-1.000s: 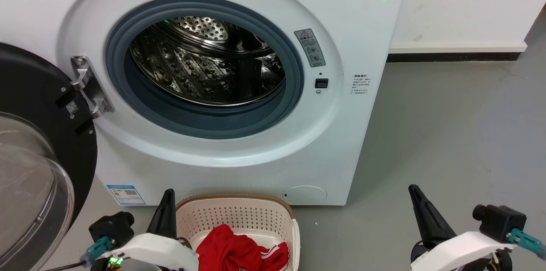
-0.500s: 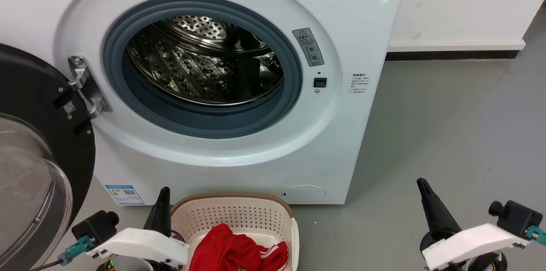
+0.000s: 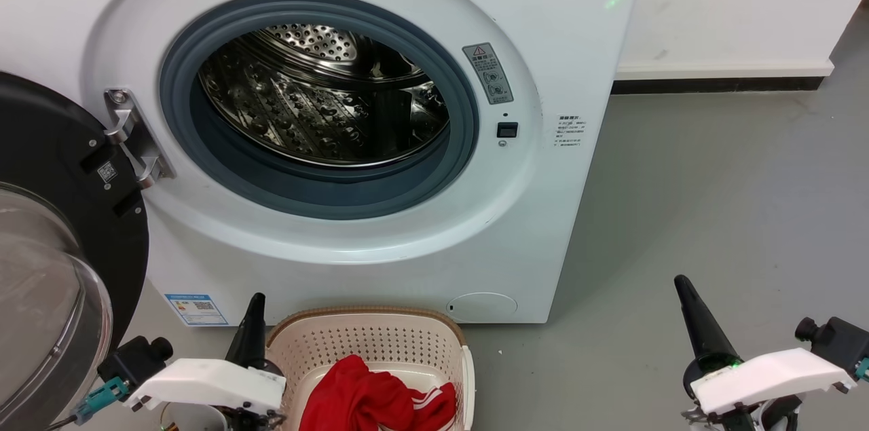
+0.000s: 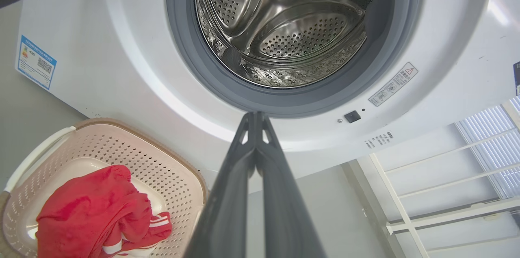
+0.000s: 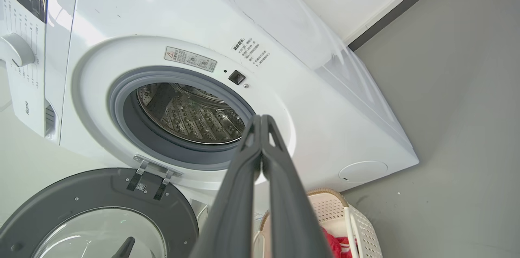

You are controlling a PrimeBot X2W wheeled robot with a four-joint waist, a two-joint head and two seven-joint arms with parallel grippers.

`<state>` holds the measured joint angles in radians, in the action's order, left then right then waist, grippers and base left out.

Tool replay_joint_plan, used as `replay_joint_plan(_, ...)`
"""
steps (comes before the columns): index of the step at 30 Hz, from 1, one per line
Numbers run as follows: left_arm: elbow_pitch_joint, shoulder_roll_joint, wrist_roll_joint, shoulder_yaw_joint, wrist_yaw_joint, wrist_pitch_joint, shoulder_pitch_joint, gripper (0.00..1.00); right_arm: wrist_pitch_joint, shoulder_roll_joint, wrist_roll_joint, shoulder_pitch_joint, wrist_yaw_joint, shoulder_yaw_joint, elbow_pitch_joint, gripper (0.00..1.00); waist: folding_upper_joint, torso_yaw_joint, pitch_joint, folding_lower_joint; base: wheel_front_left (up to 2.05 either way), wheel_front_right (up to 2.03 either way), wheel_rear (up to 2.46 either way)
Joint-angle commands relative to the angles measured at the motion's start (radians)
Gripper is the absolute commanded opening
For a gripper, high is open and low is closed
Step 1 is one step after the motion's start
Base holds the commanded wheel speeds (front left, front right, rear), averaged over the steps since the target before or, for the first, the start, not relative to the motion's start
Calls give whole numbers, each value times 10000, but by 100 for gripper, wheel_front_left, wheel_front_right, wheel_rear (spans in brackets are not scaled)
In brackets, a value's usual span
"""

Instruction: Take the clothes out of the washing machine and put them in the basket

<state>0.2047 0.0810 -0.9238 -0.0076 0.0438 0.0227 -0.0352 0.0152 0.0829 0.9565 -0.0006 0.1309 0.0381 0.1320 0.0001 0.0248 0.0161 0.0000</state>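
1. Clothes, a red heap with white striped trim, lie in the basket at the bottom middle of the head view. The basket stands on the floor, just in front of the washing machine.
2. Left jaws sit at the lower left of the head view, just beside the basket's left rim. Their dark fingers are pressed together and hold nothing.
3. Right jaws sit at the lower right of that view, well apart from the basket. Their fingers are likewise clenched on nothing.
4. Further back, the door hangs swung open at the left edge, clear of the opening. The grey gasket rings the upper middle of the view.
5. Deepest is the steel drum. No red cloth shows in it from the head view or either wrist view, though the gasket's lip hides its lowest front part in the head view.
6. Judging from this, unloading looks finished or at its last check. The next move calls for a look into that hidden low front. Only if cloth turns up there would a set of jaws need to part and reach in past the gasket.
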Motion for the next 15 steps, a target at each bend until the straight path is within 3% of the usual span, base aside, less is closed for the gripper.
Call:
replay_joint_plan(1, -66, -25, -295, 86, 61, -48, -304, 0, 17, 51, 320, -271, 0, -69, -28, 0, -1, -4, -3, 0, 0, 0, 0)
replay_joint_plan(15, 42, -96, -1885, 373, 266, -375, -437, 0, 147, 62, 1937, -483, -1, -286, 238, 0, -1, -50, -39, 0, 0, 0, 0)
